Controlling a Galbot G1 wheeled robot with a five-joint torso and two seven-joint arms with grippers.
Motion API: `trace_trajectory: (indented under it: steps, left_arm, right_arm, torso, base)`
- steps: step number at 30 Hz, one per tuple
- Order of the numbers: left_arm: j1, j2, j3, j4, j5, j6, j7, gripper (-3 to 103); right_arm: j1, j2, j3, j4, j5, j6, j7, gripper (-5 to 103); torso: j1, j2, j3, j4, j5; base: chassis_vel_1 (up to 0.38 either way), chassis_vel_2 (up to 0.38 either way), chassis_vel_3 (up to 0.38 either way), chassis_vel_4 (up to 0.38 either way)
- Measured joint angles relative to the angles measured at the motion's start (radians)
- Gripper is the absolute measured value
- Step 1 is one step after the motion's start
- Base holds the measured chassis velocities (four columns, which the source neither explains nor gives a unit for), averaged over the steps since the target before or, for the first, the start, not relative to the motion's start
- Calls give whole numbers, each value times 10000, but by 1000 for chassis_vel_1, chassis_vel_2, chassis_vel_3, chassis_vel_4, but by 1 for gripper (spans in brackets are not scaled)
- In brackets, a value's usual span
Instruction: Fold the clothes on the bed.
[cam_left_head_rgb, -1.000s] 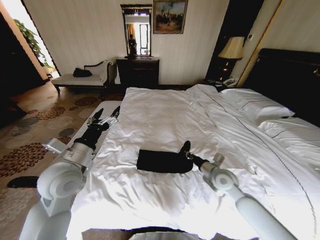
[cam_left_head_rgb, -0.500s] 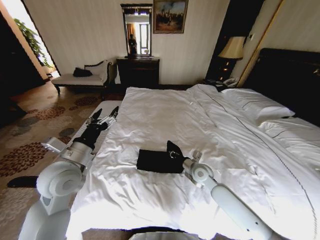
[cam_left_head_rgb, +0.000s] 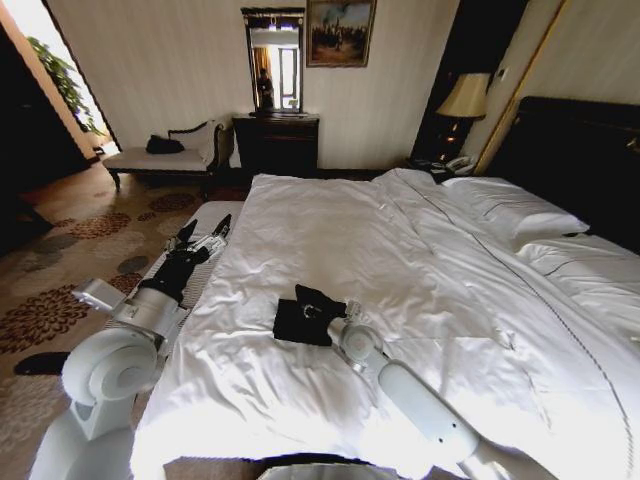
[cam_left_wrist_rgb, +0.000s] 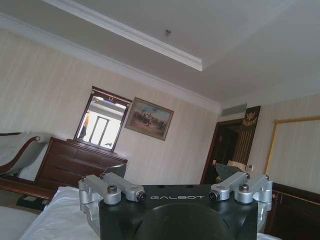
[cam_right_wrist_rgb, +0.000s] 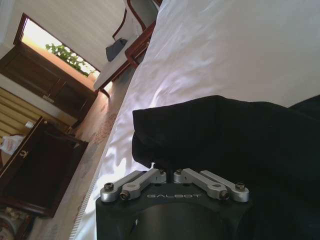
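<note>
The black T-shirt (cam_left_head_rgb: 300, 322) is bunched on the white bed (cam_left_head_rgb: 400, 250) near its foot edge, a fold pinched in the closed fingers of the right gripper (cam_left_head_rgb: 316, 308). The left gripper (cam_left_head_rgb: 201, 238) is held open beyond the bed's left edge.

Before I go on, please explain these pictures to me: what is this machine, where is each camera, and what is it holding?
It is a wheeled robot with two arms. One picture comes from a camera on its head, looking down at the bed; the two others come from cameras on its wrists. The right hand is over the bed, shut on a black T-shirt, lifting one edge over the rest. The right wrist view shows this dark cloth close. The left hand hangs open beside the bed, holding nothing; its camera looks at a wall with a mirror and a painting.
</note>
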Motion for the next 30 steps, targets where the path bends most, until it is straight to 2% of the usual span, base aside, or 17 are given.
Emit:
trace_trajectory:
  steps: [13, 14, 17, 20, 23, 26, 29, 30]
  left_arm:
    - [-25, -94, 81, 47, 53, 11, -1, 100]
    - [-47, -113, 117, 78, 84, 13, -1, 100]
    - [-89, -140, 188, 161, 132, 30, -1, 100]
    - [-115, -140, 201, 212, 145, 34, -1, 100]
    - [-151, -138, 212, 278, 157, 39, -1, 100]
    - [-160, -146, 232, 320, 188, 41, 1, 100]
    - [-169, -161, 262, 389, 292, 41, 19, 100]
    - [-169, -161, 262, 389, 292, 41, 19, 100]
  right_arm:
    - [52, 261, -200, -588, -339, -63, -146, 2]
    - [64, 268, -184, -636, -430, 9, -245, -2]
    - [64, 329, -119, -698, -767, 391, -882, 14]
    - [46, 378, -115, -677, -865, 639, -1214, 19]
    - [5, 505, -103, -527, -1032, 912, -1567, 35]
    - [-59, 532, -90, -270, -1070, 1053, -1712, 41]
    - [-174, 514, 25, 25, -935, 1609, -2279, 57]
    - [-174, 514, 25, 25, -935, 1609, -2279, 57]
  torso:
    - [0, 0, 0, -2, 3]
    - [0, 1, 0, -2, 3]
    - [0, 0, 0, -2, 3]
    - [1, 0, 0, -2, 2]
    - [0, 0, 0, -1, 2]
    - [0, 1, 0, -1, 2]
    - [-1, 1, -1, -2, 2]
    - [-1, 1, -1, -2, 2]
  base:
    - [0, 0, 0, 0]
    - [0, 0, 0, 0]
    - [0, 0, 0, 0]
    - [0, 0, 0, 0]
    - [0, 0, 0, 0]
    - [0, 0, 0, 0]
    - [0, 0, 0, 0]
    - [0, 0, 0, 0]
